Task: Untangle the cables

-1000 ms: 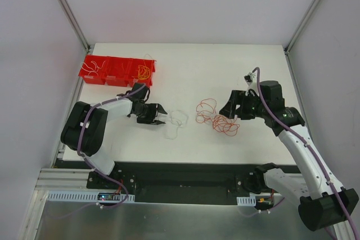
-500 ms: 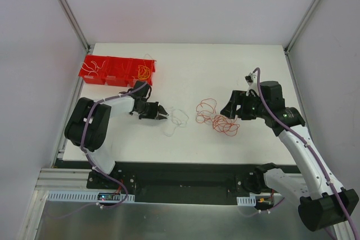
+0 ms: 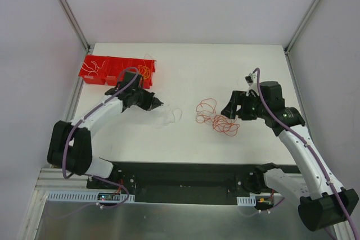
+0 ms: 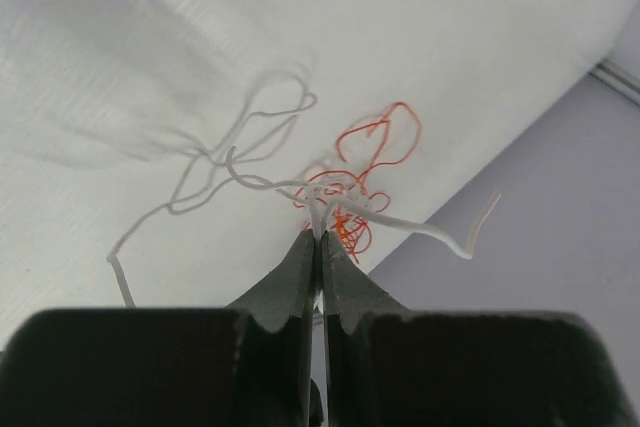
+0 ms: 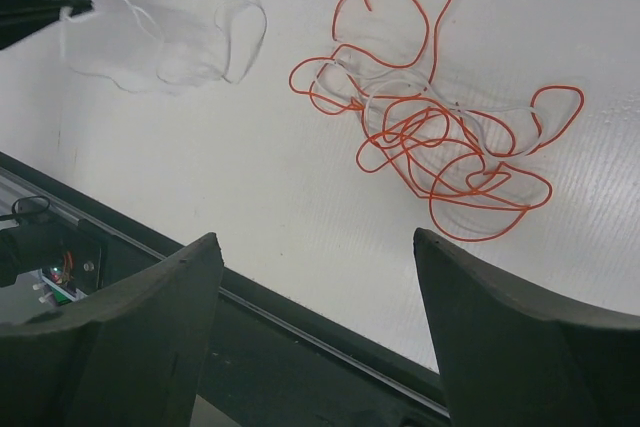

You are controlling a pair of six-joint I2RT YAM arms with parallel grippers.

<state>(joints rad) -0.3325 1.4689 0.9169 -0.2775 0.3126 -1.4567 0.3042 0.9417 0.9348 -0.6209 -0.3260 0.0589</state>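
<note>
My left gripper is shut on a thin white cable, pinching it at the fingertips and holding it above the table. The white cable curls out to both sides of the tips. A tangle of orange cables with a few white strands lies on the white table, right of centre. My right gripper hovers just right of that tangle, wide open and empty. In the right wrist view the orange tangle lies beyond the open gripper, and the white cable is at the upper left.
A red divided bin stands at the table's back left, just behind the left arm, holding yellow-orange wires and white ones. The table's front edge and black rail run below the right gripper.
The left gripper shut on the white cable, then rose and drew back left toward the red bin, dragging the cable with it. The right arm stayed still.
</note>
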